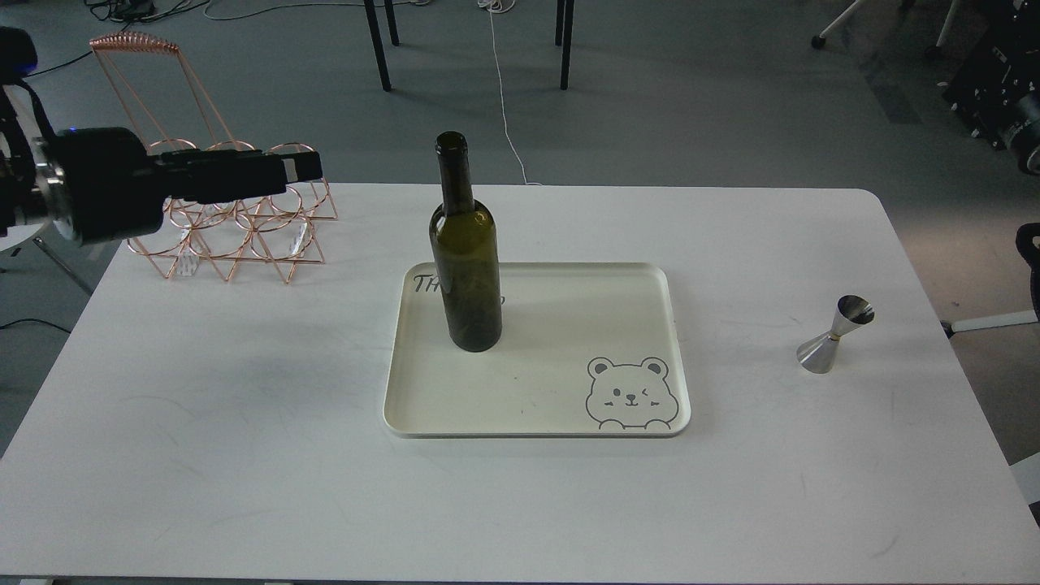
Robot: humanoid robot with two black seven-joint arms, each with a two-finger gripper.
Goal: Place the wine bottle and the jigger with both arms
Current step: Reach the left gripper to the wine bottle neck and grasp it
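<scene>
Wine bottle (465,252) upright on the cream tray (650,280), toward the tray's left half, base just in front of the printed lettering, clear of the bear drawing (627,394) at the front right corner. Jigger (837,333) upright on the white surface (244,455), well to the right of the tray and apart from it, near the right edge. Copper wire rack (244,236) at the far left corner of the surface, nothing held in it that can be made out.

Left hand (305,168) raised and level in front of the rack, pointing right, well apart from the bottle, holding nothing; seen side-on and dark, so whether wide or narrow cannot be told. Right hand out of view; only a dark sliver at the right edge.

Judged from this: bottle part not yet done, since the bottle still stands on the tray free of any grip. Jigger part not yet done, untouched out on the surface. Step in hand, most likely, the bottle.

Next move calls for the left arm, being the nearer side: rightward to the bottle, closing around the narrow neck rather than the wide body, then a carry leftward, most likely to the rack. Tall, narrow shape; likely to tip if nudged off-centre. Worth not knocking the tall bottle on the way in
</scene>
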